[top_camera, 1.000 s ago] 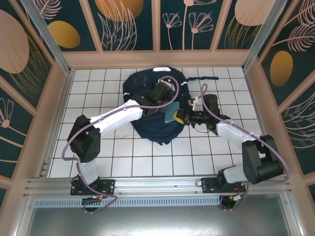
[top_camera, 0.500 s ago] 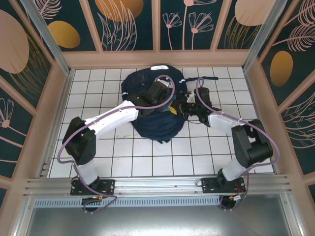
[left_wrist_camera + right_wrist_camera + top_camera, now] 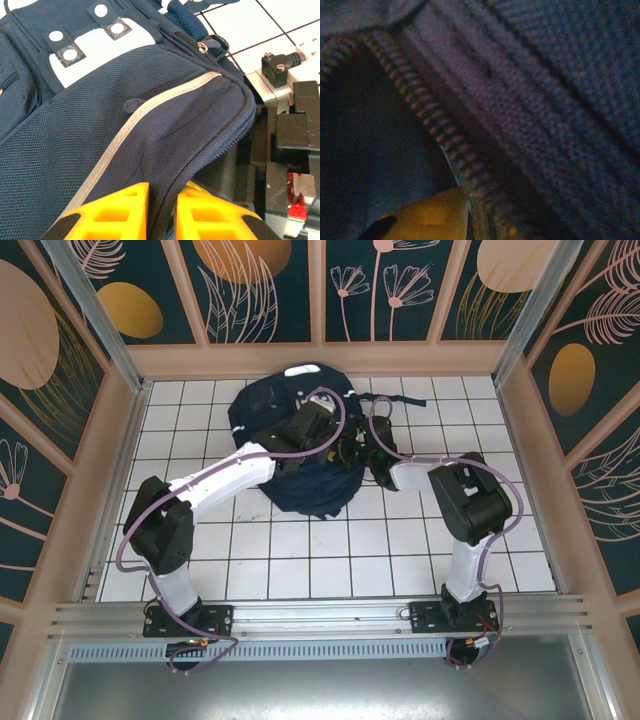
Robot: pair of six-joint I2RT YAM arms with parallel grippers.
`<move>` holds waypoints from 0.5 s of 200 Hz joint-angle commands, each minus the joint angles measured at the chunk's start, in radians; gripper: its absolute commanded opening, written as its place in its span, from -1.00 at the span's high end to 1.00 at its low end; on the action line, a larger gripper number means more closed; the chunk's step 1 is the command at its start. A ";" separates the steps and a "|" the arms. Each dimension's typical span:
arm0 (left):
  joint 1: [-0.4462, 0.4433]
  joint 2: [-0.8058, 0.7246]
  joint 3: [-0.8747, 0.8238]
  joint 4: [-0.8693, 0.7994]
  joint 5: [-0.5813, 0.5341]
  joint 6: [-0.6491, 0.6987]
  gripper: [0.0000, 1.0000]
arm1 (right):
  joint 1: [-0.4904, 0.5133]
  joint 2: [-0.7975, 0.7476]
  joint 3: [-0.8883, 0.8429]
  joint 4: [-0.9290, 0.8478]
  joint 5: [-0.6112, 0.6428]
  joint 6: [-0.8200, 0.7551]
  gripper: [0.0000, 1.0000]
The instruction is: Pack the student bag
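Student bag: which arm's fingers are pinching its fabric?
The left fingers: they clamp a fold of the student bag beside its grey stripe. The right finger lies against the zipper teeth, with no pinch visible.

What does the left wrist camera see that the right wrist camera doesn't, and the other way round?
Left wrist camera: the outside of the student bag, with its grey stripe, white patch with dots and a zip pull, the white tiled floor, and the left gripper pinching a fold of the fabric. Right wrist camera: a very close, dim look at the zip teeth with a dark area beside them, and one yellow finger at the bottom edge. Both: navy bag fabric and yellow gripper fingers.
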 commanded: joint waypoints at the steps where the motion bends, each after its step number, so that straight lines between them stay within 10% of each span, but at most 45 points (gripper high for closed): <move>1: 0.008 -0.108 -0.007 0.046 0.051 -0.061 0.59 | 0.001 -0.030 0.003 0.024 0.001 -0.006 0.11; 50: 0.044 -0.163 -0.058 0.088 0.171 -0.108 0.35 | -0.040 -0.235 -0.125 -0.274 -0.017 -0.160 -0.16; 100: 0.079 -0.222 -0.110 0.118 0.210 -0.158 0.04 | -0.059 -0.258 -0.139 -0.366 -0.040 -0.241 0.19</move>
